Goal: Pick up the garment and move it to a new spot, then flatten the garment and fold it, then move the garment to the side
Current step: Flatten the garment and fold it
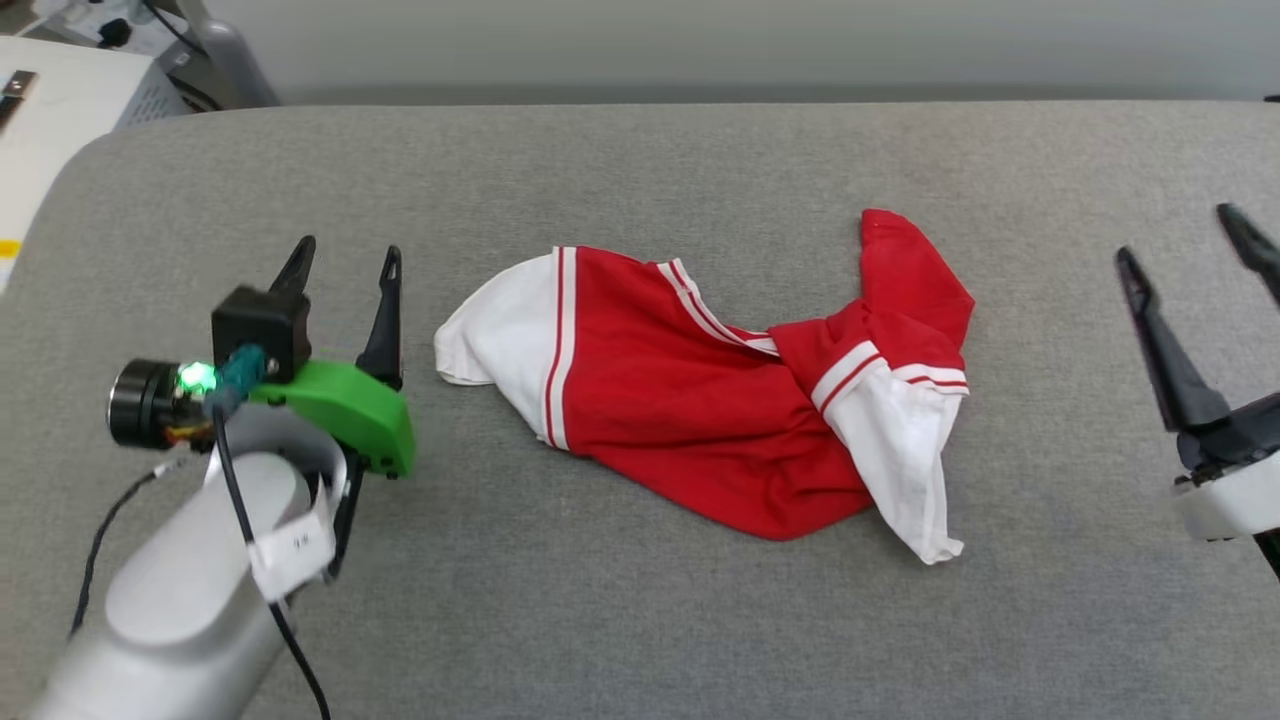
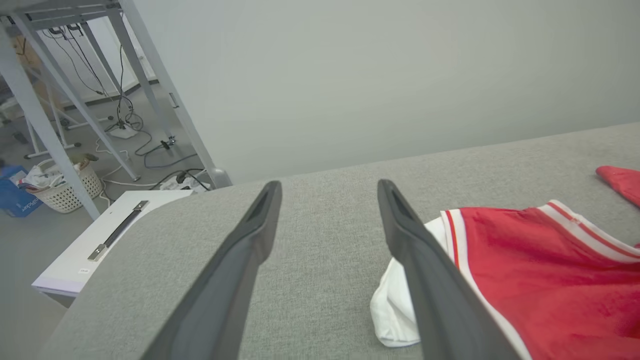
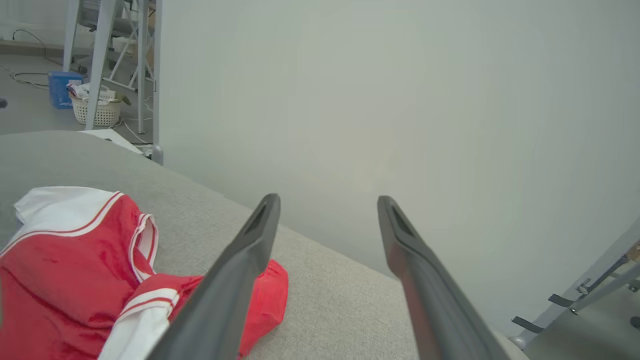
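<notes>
The garment [image 1: 700,400], a red jersey with white sleeves and red-and-white striped trim, lies crumpled in the middle of the grey padded table [image 1: 640,620]. One white sleeve points left, the other hangs toward the front right. My left gripper [image 1: 345,262] hovers open to the left of it, holding nothing. In the left wrist view the left gripper [image 2: 327,187] has its jaws spread, and the garment [image 2: 540,280] lies to the right of them. My right gripper [image 1: 1180,235] stands open at the far right, clear of the cloth. The right wrist view shows the right gripper [image 3: 327,200] with the garment [image 3: 65,260] at lower left.
A white cabinet [image 1: 60,110] stands past the table's far left corner. Grey frame legs [image 2: 150,85], floor cables and a white laundry basket [image 2: 65,187] lie beyond that edge. A pale wall [image 1: 700,40] runs along the table's far side.
</notes>
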Robot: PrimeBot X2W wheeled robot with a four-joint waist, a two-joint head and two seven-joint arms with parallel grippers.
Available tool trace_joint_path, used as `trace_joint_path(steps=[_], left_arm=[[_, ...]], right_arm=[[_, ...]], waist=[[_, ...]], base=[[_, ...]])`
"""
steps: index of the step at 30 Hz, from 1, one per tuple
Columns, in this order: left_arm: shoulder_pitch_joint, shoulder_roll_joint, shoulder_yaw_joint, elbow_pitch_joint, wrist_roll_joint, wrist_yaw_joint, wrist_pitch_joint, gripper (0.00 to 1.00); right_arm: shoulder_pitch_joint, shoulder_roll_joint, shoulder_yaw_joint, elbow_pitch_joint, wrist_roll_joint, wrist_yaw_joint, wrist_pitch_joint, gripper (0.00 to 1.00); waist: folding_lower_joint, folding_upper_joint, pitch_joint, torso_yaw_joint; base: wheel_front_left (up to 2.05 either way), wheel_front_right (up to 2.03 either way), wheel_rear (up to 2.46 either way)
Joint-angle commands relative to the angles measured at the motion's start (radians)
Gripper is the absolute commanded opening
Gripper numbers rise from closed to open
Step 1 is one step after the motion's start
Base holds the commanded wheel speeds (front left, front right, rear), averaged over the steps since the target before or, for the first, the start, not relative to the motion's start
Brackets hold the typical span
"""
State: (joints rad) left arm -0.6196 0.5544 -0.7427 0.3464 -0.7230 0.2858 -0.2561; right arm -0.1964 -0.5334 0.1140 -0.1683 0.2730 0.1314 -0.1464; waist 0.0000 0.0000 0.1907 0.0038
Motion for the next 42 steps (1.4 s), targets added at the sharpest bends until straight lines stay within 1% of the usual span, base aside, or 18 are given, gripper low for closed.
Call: trace_joint_path(steps=[1,4,6,8,12,15,17,19,21,24,28,34,35,36,37,39,42], left_arm=[[0.055,-0.01,0.033,-0.033,0.034,0.021,-0.005,1.0],[0.156,-0.035,0.121,-0.126,0.12,0.062,-0.005,1.0],[0.215,-0.057,0.171,-0.174,0.169,0.076,-0.005,1.0],[0.267,-0.082,0.213,-0.211,0.211,0.078,-0.006,1.0],[0.347,-0.13,0.28,-0.258,0.28,0.072,-0.006,1.0],[0.379,-0.16,0.317,-0.272,0.319,0.05,-0.006,1.0],[0.387,-0.184,0.342,-0.276,0.345,0.031,-0.006,1.0],[0.386,-0.206,0.364,-0.278,0.367,0.015,-0.006,1.0],[0.379,-0.226,0.383,-0.279,0.39,-0.003,-0.006,1.0],[0.364,-0.254,0.405,-0.274,0.42,-0.033,-0.006,1.0],[0.345,-0.292,0.436,-0.272,0.457,-0.064,-0.006,1.0],[0.334,-0.338,0.476,-0.264,0.506,-0.104,-0.006,1.0],[0.334,-0.344,0.484,-0.263,0.513,-0.109,-0.006,1.0],[0.335,-0.349,0.49,-0.263,0.52,-0.114,-0.006,1.0],[0.337,-0.354,0.497,-0.262,0.527,-0.12,-0.006,1.0],[0.343,-0.361,0.509,-0.26,0.54,-0.13,-0.006,1.0],[0.355,-0.37,0.524,-0.253,0.556,-0.143,-0.006,1.0]], right_arm=[[-0.022,-0.037,0.033,-0.012,0.032,-0.001,0.034,1.0],[-0.052,-0.139,0.141,-0.044,0.131,-0.001,0.138,1.0],[-0.068,-0.208,0.22,-0.065,0.19,-0.001,0.218,1.0],[-0.078,-0.256,0.288,-0.079,0.258,-0.001,0.312,1.0],[-0.094,-0.322,0.403,-0.116,0.379,-0.001,0.497,1.0],[-0.101,-0.348,0.463,-0.129,0.437,-0.001,0.621,1.0],[-0.11,-0.362,0.502,-0.133,0.455,-0.001,0.692,1.0],[-0.121,-0.365,0.53,-0.128,0.459,-0.001,0.728,1.0],[-0.136,-0.361,0.553,-0.113,0.457,-0.001,0.741,1.0],[-0.164,-0.358,0.592,-0.079,0.432,-0.001,0.732,1.0],[-0.193,-0.335,0.649,-0.015,0.423,-0.001,0.717,1.0],[-0.207,-0.314,0.764,0.086,0.417,-0.001,0.695,1.0],[-0.209,-0.309,0.778,0.101,0.422,-0.001,0.683,0.66],[-0.212,-0.307,0.788,0.111,0.424,-0.001,0.672,0.4],[-0.22,-0.306,0.796,0.12,0.423,-0.001,0.653,0.0],[-0.232,-0.305,0.799,0.132,0.425,-0.001,0.622,0.0],[-0.237,-0.303,0.775,0.129,0.441,-0.001,0.577,0.0]], waist=[[0.0,0.0,-0.014,0.02],[0.0,0.0,-0.015,0.03],[0.0,0.0,-0.014,0.036],[0.0,0.0,-0.012,0.043],[0.0,0.0,-0.002,0.055],[0.0,0.0,0.014,0.065],[0.0,0.0,0.032,0.076],[0.0,0.0,0.051,0.086],[0.0,0.0,0.071,0.097],[0.0,0.0,0.103,0.117],[0.0,0.0,0.14,0.137],[0.0,0.0,0.171,0.152],[0.0,0.0,0.173,0.152],[0.0,0.0,0.173,0.151],[0.0,0.0,0.173,0.149],[0.0,0.0,0.165,0.142],[0.0,0.0,0.142,0.129]], base=[[0.0,0.0,0.0],[0.0,0.0,0.0],[0.0,0.0,0.0],[0.0,0.0,0.0],[0.0,0.0,0.0],[0.0,0.0,0.0],[0.0,0.0,0.0],[0.0,0.0,0.0],[0.0,0.0,0.0],[0.0,0.0,0.0],[0.0,0.0,0.0],[0.0,0.0,0.0],[0.0,0.0,0.0],[0.0,0.0,0.0],[0.0,0.0,0.0],[0.0,0.0,0.0],[0.0,0.0,0.0]])
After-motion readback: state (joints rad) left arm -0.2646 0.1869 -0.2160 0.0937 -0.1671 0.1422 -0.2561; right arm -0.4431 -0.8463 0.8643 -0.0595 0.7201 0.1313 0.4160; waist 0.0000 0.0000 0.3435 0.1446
